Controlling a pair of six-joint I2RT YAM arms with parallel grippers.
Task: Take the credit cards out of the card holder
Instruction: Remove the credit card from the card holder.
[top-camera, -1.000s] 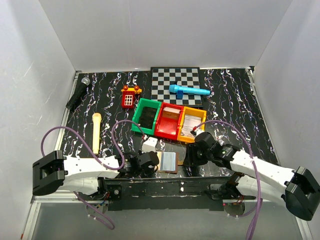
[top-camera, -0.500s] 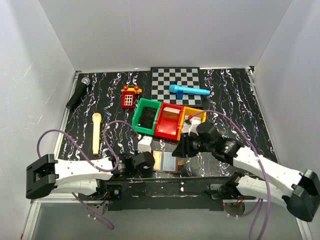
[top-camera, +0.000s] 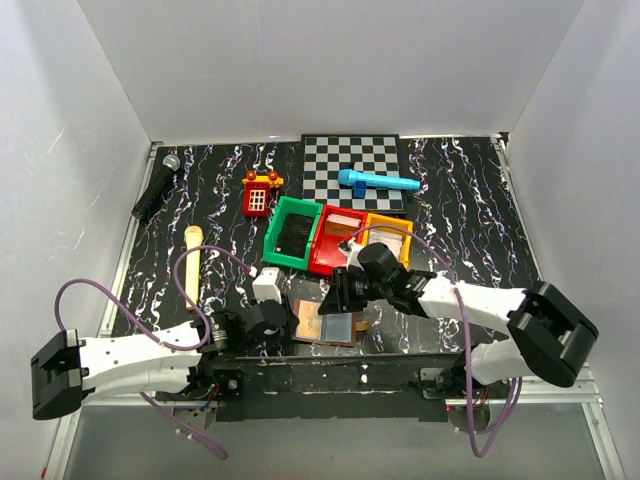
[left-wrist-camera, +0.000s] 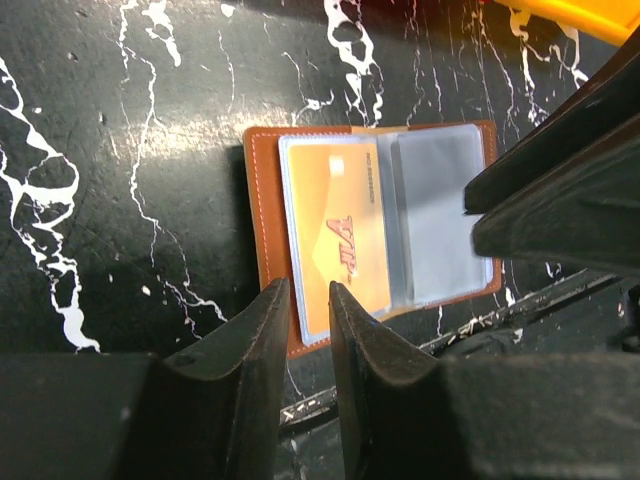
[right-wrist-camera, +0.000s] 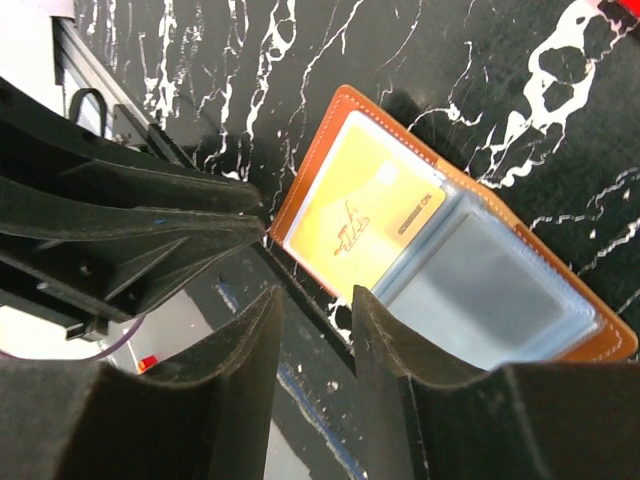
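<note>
The card holder (top-camera: 325, 322) lies open and flat on the table (top-camera: 470, 200) near its front edge, between my two arms. An orange credit card (left-wrist-camera: 340, 240) sits in the clear pocket of its left half. My left jaws are narrowly parted and clamp nothing, tips at the holder's near left corner, and my right jaws hang close over the holder, parted and empty.

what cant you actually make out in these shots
- Grey pocket of the card holder: both wrist views, glossy sheen hides whether a card is inside.
- Card holder's right edge: left wrist view, behind the right gripper.
- Small print on the orange card: right wrist view, too small.
- Contents of the red bin: top view, too small.
</note>
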